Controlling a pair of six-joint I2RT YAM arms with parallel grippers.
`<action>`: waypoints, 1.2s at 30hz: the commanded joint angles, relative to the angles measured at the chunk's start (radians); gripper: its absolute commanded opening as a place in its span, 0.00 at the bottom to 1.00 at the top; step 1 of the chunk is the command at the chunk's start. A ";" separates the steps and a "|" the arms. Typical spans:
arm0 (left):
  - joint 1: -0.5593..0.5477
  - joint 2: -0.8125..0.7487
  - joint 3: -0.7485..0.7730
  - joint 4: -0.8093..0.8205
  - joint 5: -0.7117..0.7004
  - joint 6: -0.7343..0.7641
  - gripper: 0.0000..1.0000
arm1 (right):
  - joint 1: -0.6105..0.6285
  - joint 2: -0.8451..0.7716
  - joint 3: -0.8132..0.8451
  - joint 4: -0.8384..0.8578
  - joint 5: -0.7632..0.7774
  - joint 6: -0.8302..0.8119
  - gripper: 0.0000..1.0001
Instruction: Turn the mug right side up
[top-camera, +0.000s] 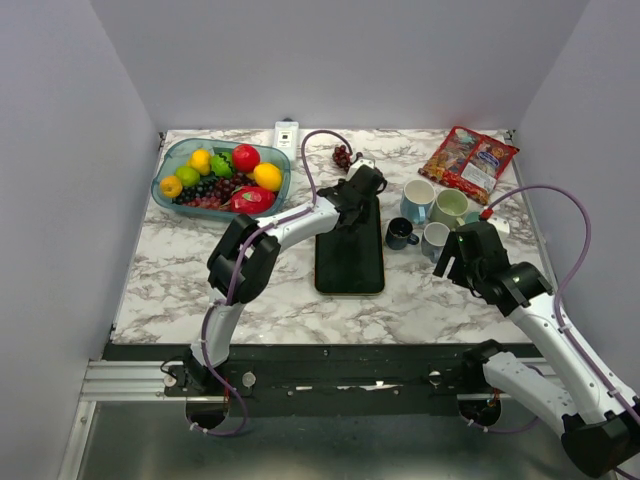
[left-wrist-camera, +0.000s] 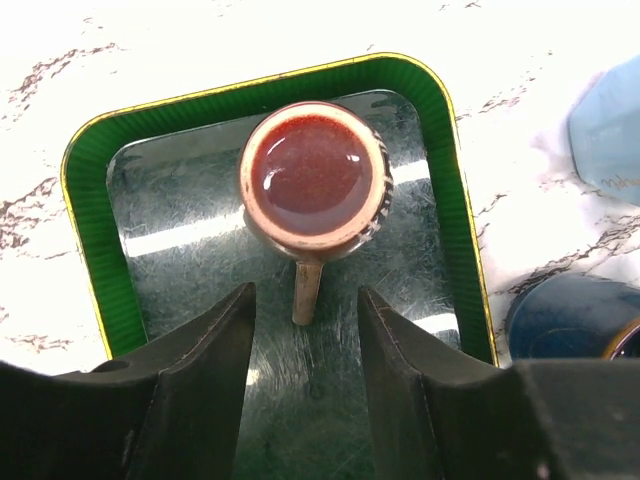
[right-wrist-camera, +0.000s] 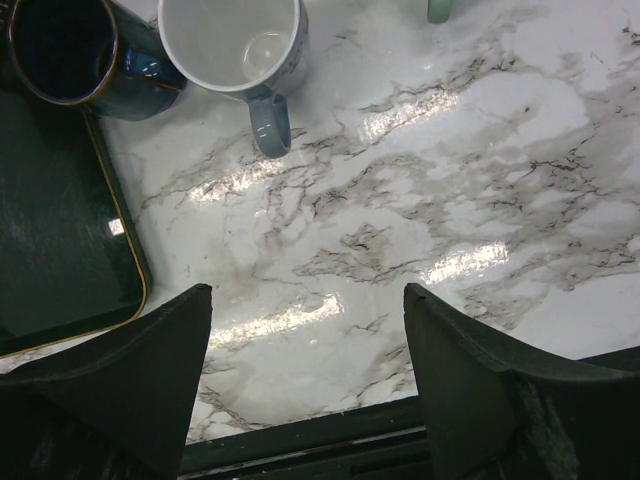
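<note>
Since the left wrist camera looks down at an angle, we get a clean shot of the mug. It sits bottom-up at the far end of the green-rimmed tray, glossy reddish-brown base facing us, handle pointing back at the left pincer. That pincer's fingers are spread apart, one on each side of the handle with a gap showing. The right pincer is spread wide too, over the marble counter beside the tray's edge, near an upright dark blue mug and grey-blue mug. Writing-wise, the red snack bag has print we can't read, and a pale blue mug shows faint lettering that's too blurry.
</note>
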 joint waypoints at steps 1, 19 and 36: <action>0.011 0.005 -0.019 0.036 0.030 0.026 0.51 | 0.006 -0.004 0.015 0.014 0.006 0.007 0.84; 0.029 0.062 0.013 0.045 0.065 0.019 0.45 | 0.006 0.011 0.035 0.009 0.009 0.005 0.83; 0.031 0.070 0.030 0.056 0.061 0.019 0.31 | 0.006 0.019 0.037 0.009 0.012 0.001 0.83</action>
